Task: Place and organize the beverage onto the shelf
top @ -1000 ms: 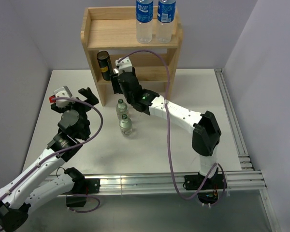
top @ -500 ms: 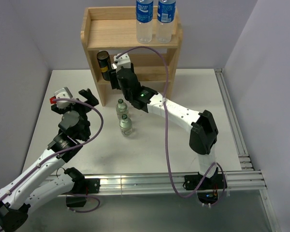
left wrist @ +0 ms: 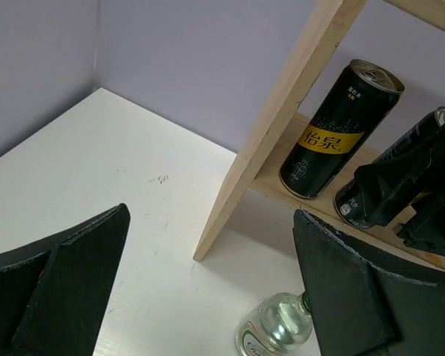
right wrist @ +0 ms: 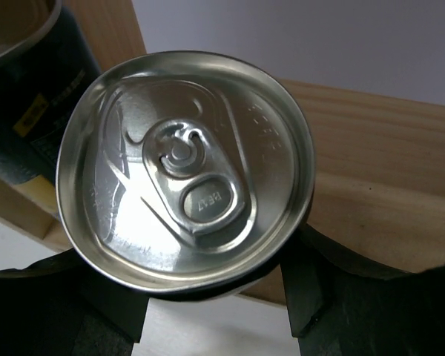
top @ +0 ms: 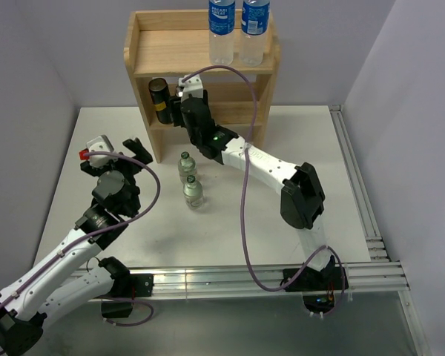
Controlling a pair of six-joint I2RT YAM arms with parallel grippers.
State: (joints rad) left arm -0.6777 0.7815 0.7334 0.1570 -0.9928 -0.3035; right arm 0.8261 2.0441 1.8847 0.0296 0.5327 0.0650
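The wooden shelf (top: 170, 52) stands at the back of the table. Two blue-labelled plastic bottles (top: 222, 31) stand on its top tier at the right. One dark can (top: 159, 100) stands on the lower tier at the left. My right gripper (top: 182, 111) reaches into the lower tier, shut on the second dark can (right wrist: 185, 170), right beside the first can (left wrist: 337, 130). In the left wrist view the held can (left wrist: 363, 196) is at or just above the lower board. Two glass bottles (top: 186, 166) (top: 193, 191) stand on the table before the shelf. My left gripper (top: 122, 152) is open and empty, left of them.
The shelf's left side panel (left wrist: 282, 119) stands between my left gripper and the cans. The right arm's purple cable (top: 245, 96) loops in front of the shelf. A metal rail (top: 356, 170) runs along the table's right edge.
My right gripper has carried the can deeper into the lower tier, closer to the first can. The left arm has barely moved.
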